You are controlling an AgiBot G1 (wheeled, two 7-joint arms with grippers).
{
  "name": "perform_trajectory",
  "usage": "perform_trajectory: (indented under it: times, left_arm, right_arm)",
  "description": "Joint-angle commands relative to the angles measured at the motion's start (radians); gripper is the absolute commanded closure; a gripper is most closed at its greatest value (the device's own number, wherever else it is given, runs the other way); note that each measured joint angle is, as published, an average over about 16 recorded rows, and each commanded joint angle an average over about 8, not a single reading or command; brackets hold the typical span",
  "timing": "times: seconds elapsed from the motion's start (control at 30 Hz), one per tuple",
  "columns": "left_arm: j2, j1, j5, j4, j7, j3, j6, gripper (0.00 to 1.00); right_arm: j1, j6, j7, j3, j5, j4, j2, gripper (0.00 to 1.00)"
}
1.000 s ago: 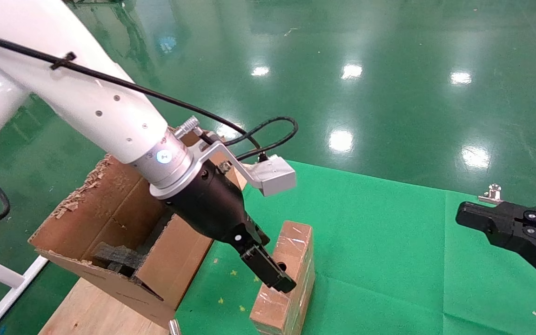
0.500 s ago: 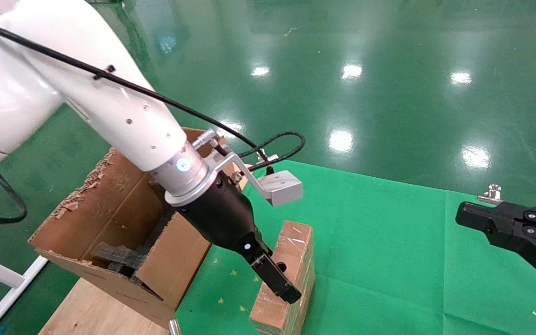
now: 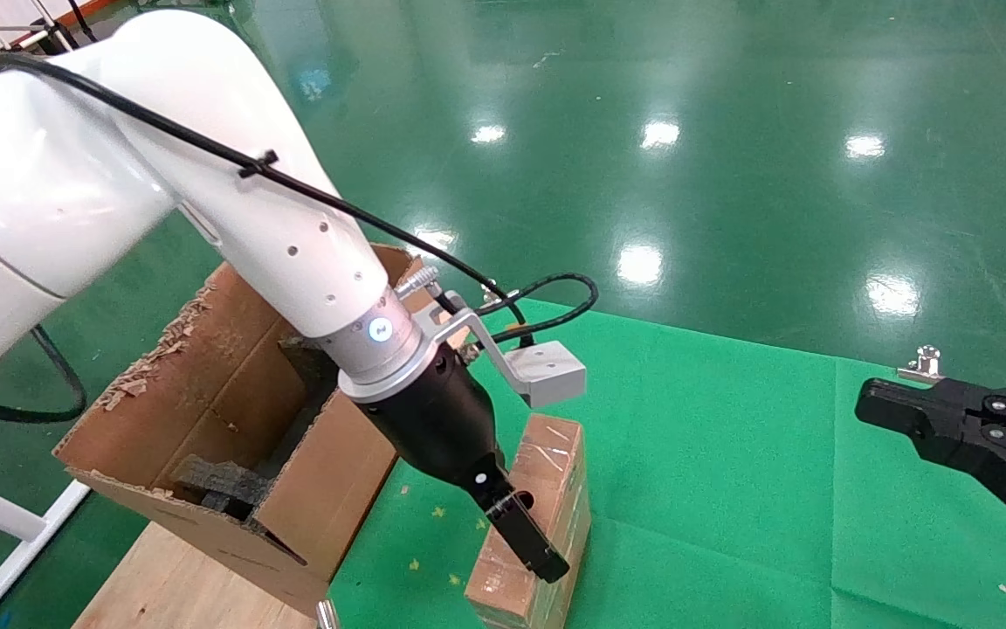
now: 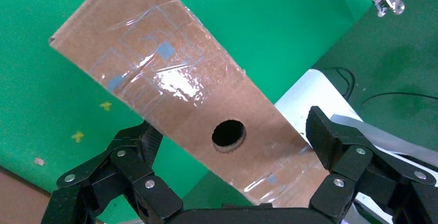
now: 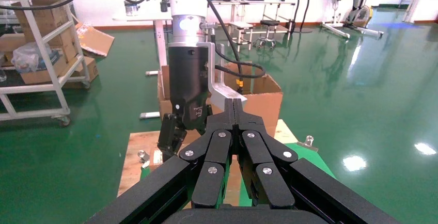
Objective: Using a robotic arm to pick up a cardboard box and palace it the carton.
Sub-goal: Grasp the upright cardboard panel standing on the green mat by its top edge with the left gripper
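Observation:
The cardboard box [image 3: 549,463], slim, reddish-brown and glossy with tape, stands on edge on the green cloth; a round hole shows in its upper face [image 4: 170,79]. The white robotic arm [image 3: 232,201] reaches down over it. Its black left gripper [image 3: 525,537] is open and straddles the box's upper edge, one finger on each side [image 4: 232,131], with a gap at the far finger. The big carton [image 3: 206,376] with ragged flaps and dark foam inside stands just left of the box. My right gripper [image 3: 870,406] hangs shut at the right edge [image 5: 235,105].
A green cloth [image 3: 730,489] covers the work surface, with a wooden board [image 3: 171,585] under the carton. A metal clip [image 3: 926,360] sits near the right gripper. Glossy green floor lies beyond. Shelves with boxes [image 5: 36,43] stand farther off.
The left arm has swung in and down, sliding its open gripper lower along the cardboard box. The box and the right gripper have not moved.

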Motion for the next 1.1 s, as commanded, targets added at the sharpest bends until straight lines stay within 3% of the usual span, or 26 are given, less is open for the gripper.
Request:
perform_trajectory:
  times: [0.03,0.07,0.23,0.27,0.33,1.1]
  left_arm:
    - [0.007,0.0,0.007,-0.002,-0.002,0.005,-0.003,0.05]
    - [0.008,0.001,0.006,-0.003,-0.003,0.006,-0.005,0.13]
    - [0.011,0.004,-0.001,-0.005,-0.003,0.005,-0.01,0.75]
    - [0.011,0.005,-0.003,-0.005,-0.002,0.005,-0.01,0.88]
    - [0.011,0.005,-0.004,-0.005,-0.001,0.005,-0.011,1.0]
    - [0.009,0.005,-0.005,-0.005,-0.003,0.003,-0.012,1.0]
  right_arm:
    - [0.0,0.0,0.0,0.0,0.0,0.0,0.0,0.75]
    - [0.0,0.0,0.0,0.0,0.0,0.0,0.0,0.62]
    - [0.0,0.0,0.0,0.0,0.0,0.0,0.0,0.02]
    - [0.0,0.0,0.0,0.0,0.0,0.0,0.0,0.0]
    - [0.0,0.0,0.0,0.0,0.0,0.0,0.0,0.0]
    - [0.0,0.0,0.0,0.0,0.0,0.0,0.0,0.0]
